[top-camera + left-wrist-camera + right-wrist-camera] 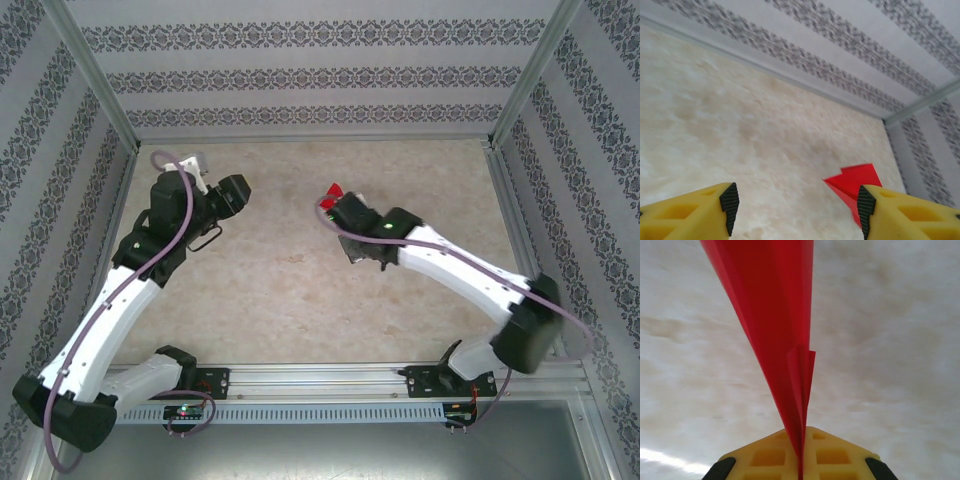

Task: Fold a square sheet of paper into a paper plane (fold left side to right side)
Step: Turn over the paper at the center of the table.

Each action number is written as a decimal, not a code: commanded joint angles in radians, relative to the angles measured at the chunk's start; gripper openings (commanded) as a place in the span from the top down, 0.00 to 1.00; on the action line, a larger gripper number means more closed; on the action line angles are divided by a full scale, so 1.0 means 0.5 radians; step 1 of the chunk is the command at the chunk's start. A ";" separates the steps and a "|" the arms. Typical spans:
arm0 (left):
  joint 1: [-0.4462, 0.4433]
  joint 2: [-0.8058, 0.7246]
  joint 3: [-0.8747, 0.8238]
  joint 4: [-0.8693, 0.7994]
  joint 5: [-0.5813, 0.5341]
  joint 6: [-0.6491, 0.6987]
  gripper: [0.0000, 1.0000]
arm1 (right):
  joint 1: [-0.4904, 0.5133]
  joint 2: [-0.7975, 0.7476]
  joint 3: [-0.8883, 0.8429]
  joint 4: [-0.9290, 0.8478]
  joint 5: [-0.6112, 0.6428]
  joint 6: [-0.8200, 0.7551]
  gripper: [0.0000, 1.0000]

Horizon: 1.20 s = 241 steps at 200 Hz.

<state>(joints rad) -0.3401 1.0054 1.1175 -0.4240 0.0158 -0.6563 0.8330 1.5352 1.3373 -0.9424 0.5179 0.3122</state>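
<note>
Beige marbled tabletop (300, 300), matte, evenly lit, no hard shadows. White panel walls (320, 70) with grey ornamental stripe bands on three sides. Silver aluminium frame posts (97, 85) at back corners, silver aluminium rail (330, 378) along near edge.

Bright red paper plane (775, 315), beige marbled table (280, 290), floral-striped walls (320, 75)

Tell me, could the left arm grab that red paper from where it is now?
Probably yes. The left fingers are open and face the red paper across bare table. The right fingers are pinching it, though, which crowds the approach.
</note>
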 commanded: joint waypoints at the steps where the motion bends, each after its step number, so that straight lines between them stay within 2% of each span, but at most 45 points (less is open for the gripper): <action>1: 0.007 -0.050 -0.075 -0.201 -0.343 0.066 0.32 | 0.108 0.346 0.148 -0.572 0.978 -0.094 0.94; 20: 0.008 -0.069 -0.078 -0.263 -0.430 0.055 0.31 | 0.176 0.640 0.251 -0.711 1.304 -0.091 0.94; 37: 0.011 -0.079 -0.083 -0.276 -0.440 0.070 0.29 | 0.212 0.825 0.313 -0.732 1.390 -0.103 0.94; 77: 0.009 -0.065 -0.110 -0.284 -0.413 0.082 0.27 | 0.318 1.080 0.316 -0.593 1.378 -0.199 0.93; 113: 0.009 -0.028 -0.122 -0.275 -0.373 0.074 0.27 | 0.431 1.239 0.253 -0.489 1.103 -0.321 0.89; 137: 0.008 -0.001 -0.120 -0.261 -0.323 0.079 0.27 | 0.541 1.255 0.189 -0.432 0.939 -0.335 0.74; 154: 0.008 0.025 -0.122 -0.244 -0.281 0.068 0.27 | 0.569 1.205 0.185 -0.401 0.713 -0.306 0.63; 169: 0.008 0.047 -0.121 -0.228 -0.228 0.054 0.26 | 0.586 1.107 0.172 -0.390 0.544 -0.261 0.48; 178: 0.009 0.059 -0.118 -0.218 -0.191 0.046 0.26 | 0.599 1.024 0.144 -0.364 0.447 -0.256 0.35; 203: 0.010 0.106 -0.110 -0.182 -0.074 0.030 0.25 | 0.630 0.711 -0.001 -0.205 0.081 -0.332 0.12; 220: 0.010 0.147 -0.119 -0.132 0.037 0.016 0.22 | 0.639 0.472 -0.112 -0.098 -0.156 -0.362 0.03; 241: 0.011 0.225 -0.157 -0.039 0.200 -0.042 0.20 | 0.633 0.153 -0.296 0.099 -0.411 -0.391 0.02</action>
<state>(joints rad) -0.3401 1.0824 1.0618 -0.5190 0.0040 -0.6441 1.1416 1.7603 1.2762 -1.0119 0.5289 0.1383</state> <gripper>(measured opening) 0.795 0.974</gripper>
